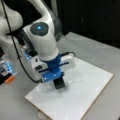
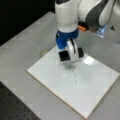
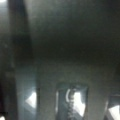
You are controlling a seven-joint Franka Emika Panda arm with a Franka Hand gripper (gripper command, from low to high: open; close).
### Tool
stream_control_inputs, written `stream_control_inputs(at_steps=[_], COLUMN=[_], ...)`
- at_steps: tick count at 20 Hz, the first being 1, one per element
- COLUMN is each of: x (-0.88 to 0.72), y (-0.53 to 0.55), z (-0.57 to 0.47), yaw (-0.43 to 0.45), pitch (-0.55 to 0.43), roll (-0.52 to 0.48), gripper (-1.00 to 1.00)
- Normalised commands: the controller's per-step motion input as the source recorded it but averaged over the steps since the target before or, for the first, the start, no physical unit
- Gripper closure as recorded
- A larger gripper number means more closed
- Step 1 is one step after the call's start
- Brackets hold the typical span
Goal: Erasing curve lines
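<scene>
In both front views the claw (image 1: 59, 83) sits near the middle of the frame, at the end of the white arm with its blue mount. It grips a black eraser block (image 1: 59, 84), which hangs above the white board (image 1: 95, 82) and does not touch the surface. In a front view the same block (image 2: 64, 55) shows beside the white claw body, above the upper left part of the board (image 2: 50, 75).

The curve lines (image 1: 77, 81) run as a thin dark squiggle just right of the block in a front view, near the board's centre, still on the surface. In a front view they (image 2: 74, 75) lie just below the block, running down toward the frame's bottom.

The board rests on a grey bench (image 1: 100, 47). An orange-and-blue item (image 1: 8, 72) sits at the left edge of a front view.

The wrist view is dark and blurred; nothing there can be made out.
</scene>
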Motion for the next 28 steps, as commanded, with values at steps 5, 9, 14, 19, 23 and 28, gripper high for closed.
stream_control_inputs(at_steps=[5,9,14,19,23,28], x=[-0.01,-0.10,-0.18,-0.25,-0.26,-0.19], y=[0.01,0.02,0.03,0.01,-0.02,-0.03], z=[-0.10,-0.18,-0.20,-0.19,-0.21,-0.21], yaw=[-0.032,-0.028,-0.019,-0.023,-0.030,-0.048], pitch=[-0.105,-0.112,-0.151,-0.188,-0.218,-0.216], roll=[0.094,0.081,0.088,0.111,0.126,0.096], gripper=[1.00,1.00,1.00,1.00,1.00,1.00])
